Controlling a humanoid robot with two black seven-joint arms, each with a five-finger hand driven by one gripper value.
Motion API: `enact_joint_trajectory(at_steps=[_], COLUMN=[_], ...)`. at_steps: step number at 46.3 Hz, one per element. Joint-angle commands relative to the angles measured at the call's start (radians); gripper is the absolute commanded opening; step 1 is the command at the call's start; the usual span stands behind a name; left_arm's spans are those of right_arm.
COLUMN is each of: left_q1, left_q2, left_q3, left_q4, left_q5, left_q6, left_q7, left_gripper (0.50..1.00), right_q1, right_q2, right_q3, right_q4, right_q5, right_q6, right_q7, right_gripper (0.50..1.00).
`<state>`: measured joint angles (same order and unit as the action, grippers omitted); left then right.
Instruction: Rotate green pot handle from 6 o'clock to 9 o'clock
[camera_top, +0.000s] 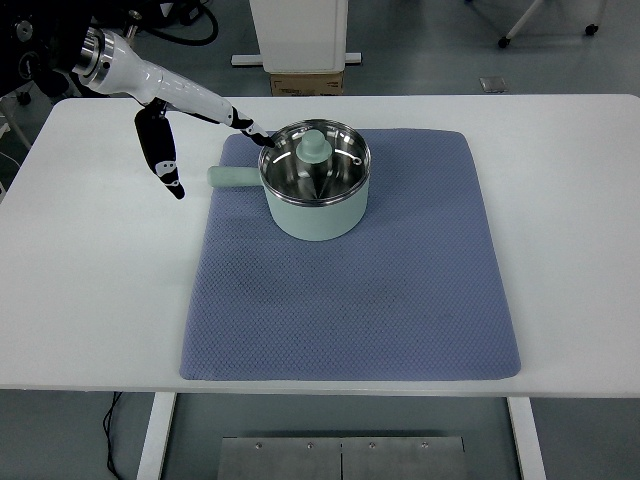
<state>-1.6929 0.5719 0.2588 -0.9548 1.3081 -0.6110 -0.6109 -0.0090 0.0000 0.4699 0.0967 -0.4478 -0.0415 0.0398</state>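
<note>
**Handle already points left; hand rests at the pot's rim**

Top view. White table (90, 300) fills most of the picture, set on a grey floor. At the far edge stands a white pedestal base (300, 35) with a cardboard box (307, 83) at its foot; dark cables trail at upper left, and a wheeled stand leg shows at upper right. A blue-grey textured mat (350, 300) covers the table's centre and right, lying flat, its corners slightly rounded.

Green pot (316, 195) sits on the far-left part of the mat, lid on, the lid's green knob (314, 146) upright at centre. Pot handle (233, 177) sticks out to the picture's left, its tip just past the mat's edge and over bare table. Judged from here, that is the 9 o'clock position, so the turn looks finished or nearly so.

Left hand (200, 140) comes in from the upper left on a white forearm. Fingers spread and hold nothing: one dark fingertip (250, 130) reaches to the pot's far-left rim, seemingly touching it, while the other hangs down beside the handle, apart from it. Right arm not seen.

Next move, by my reckoning: lift the hand clear of the rim without nudging the pot, then confirm the handle lies square to the left.
</note>
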Motion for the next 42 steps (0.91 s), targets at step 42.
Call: enact_joint_trajectory(at_steps=[42], left_q1=[0.275], left_q2=[-0.144], left_q3=[-0.095], left_q4=[0.122], left_q5=[-1.443], left_q6=[0.378], left_q7=[0.000], left_gripper=[1.000], right_q1=[0.000], right_q2=[0.000], right_q3=[0.000], right_q4=[0.000], right_q5=[0.000], right_q6=[0.000], right_q7=[0.000], right_gripper=[1.000])
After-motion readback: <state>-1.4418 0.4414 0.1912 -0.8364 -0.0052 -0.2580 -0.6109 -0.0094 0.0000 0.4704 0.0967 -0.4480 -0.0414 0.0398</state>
